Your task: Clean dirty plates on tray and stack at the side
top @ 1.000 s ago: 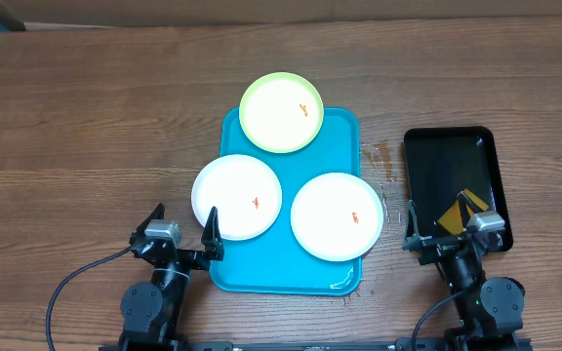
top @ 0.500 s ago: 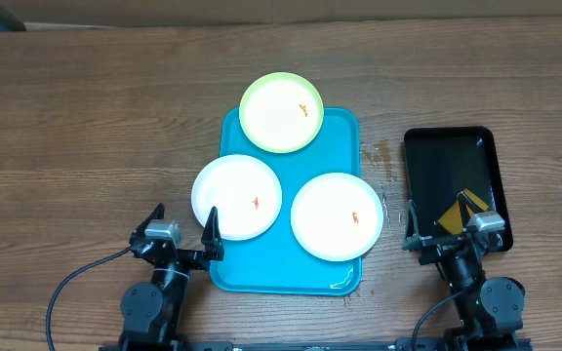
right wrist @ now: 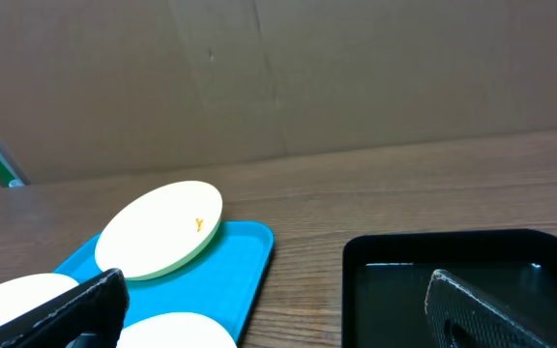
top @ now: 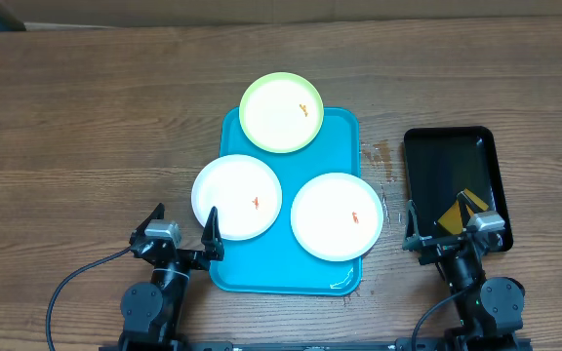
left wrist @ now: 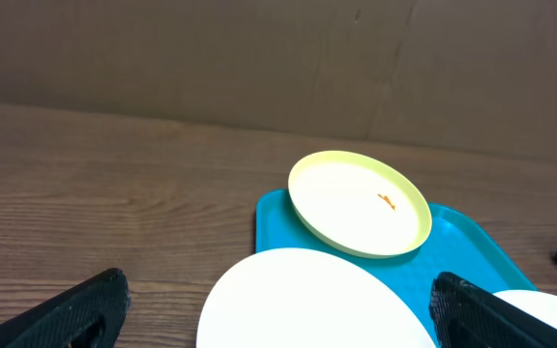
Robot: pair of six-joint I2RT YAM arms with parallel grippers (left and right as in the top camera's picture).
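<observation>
Plates, three, soiled: all lie on the tray, none yet cleaned or stacked at the side. Entries run from largest to smallest.

1. Table. Brown wood grain, carrying every item below.
2. Tray. Turquoise, rectangular, at centre between the two arms, presumably so that either arm can reach the plates.
3. Black tray. Smaller and glossy, set apart to the right of the turquoise one, in front of the right arm. A yellow-tan item lies in its near end, partly hidden; probably the cleaning aid, but I cannot tell what it is.
4. Yellow-green plate. At the far end of the tray, overhanging its far rim.
5. Left white plate. Overhangs the tray's left rim, just in front of the left gripper; judged the easiest first pick for that arm.
6. Right white plate. Overhangs the tray's right rim.
7. Left gripper. Fingers spread wide, holding nothing, raised at the near table edge.
8. Right gripper. Likewise spread and empty, over the near end of the black tray.
9. Orange smears, one per plate. Small, near each plate's centre; they are why no plate is ready for stacking.
</observation>
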